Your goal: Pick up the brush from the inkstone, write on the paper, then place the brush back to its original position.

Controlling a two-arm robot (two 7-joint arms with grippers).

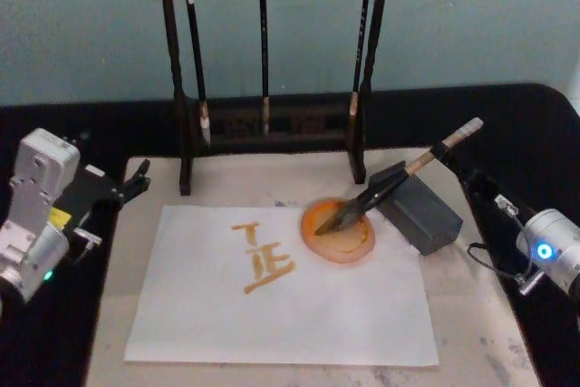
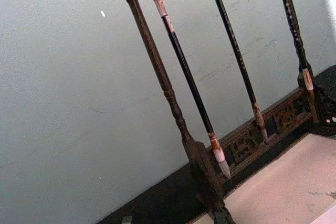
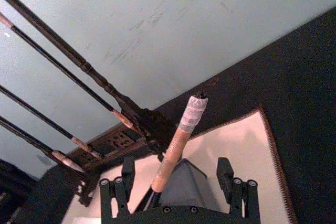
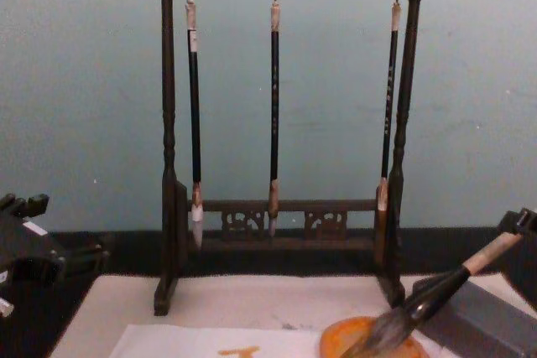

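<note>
The brush [image 1: 381, 189] lies slanted, its black shaft resting on the grey inkstone block [image 1: 426, 219] and its tuft in a round orange dish [image 1: 353, 246]. Its tan handle end [image 3: 176, 145] points up and back, passing between the fingers of my right gripper [image 3: 176, 177], which stands open around it without touching. In the head view the right gripper [image 1: 467, 169] is at the handle's far end. The white paper [image 1: 272, 314] carries orange strokes left of the dish. In the chest view the brush [image 4: 436, 295] slopes down into the dish [image 4: 352, 337]. My left gripper [image 1: 136, 180] is parked at the table's left edge.
A dark wooden rack [image 1: 272, 124] with three slim hanging brushes stands along the back of the cream mat [image 1: 471, 314]. Its feet are near the paper's far corners. Black cloth covers the table around the mat. A cable [image 1: 485, 260] runs by my right wrist.
</note>
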